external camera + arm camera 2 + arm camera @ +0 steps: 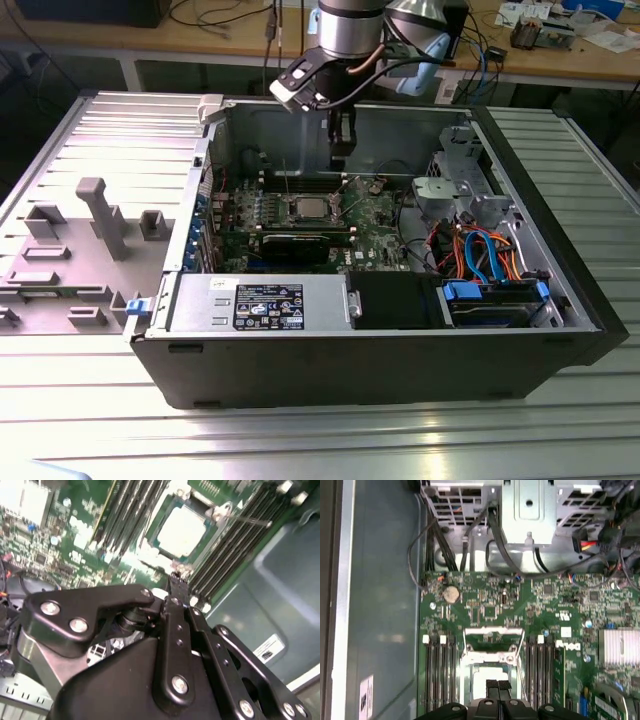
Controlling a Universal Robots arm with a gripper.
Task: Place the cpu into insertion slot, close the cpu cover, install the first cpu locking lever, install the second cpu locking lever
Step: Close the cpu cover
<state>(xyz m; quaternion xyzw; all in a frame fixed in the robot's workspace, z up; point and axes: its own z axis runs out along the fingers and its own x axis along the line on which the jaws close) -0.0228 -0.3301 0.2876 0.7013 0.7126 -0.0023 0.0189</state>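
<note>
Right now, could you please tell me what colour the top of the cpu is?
Pale silver-grey; the cpu shows best in the second wrist view.

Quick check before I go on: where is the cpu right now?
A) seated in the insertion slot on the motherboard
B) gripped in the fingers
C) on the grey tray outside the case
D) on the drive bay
A: in the second wrist view the cpu lies flat with its silver top up inside the insertion slot on the green motherboard.
</note>
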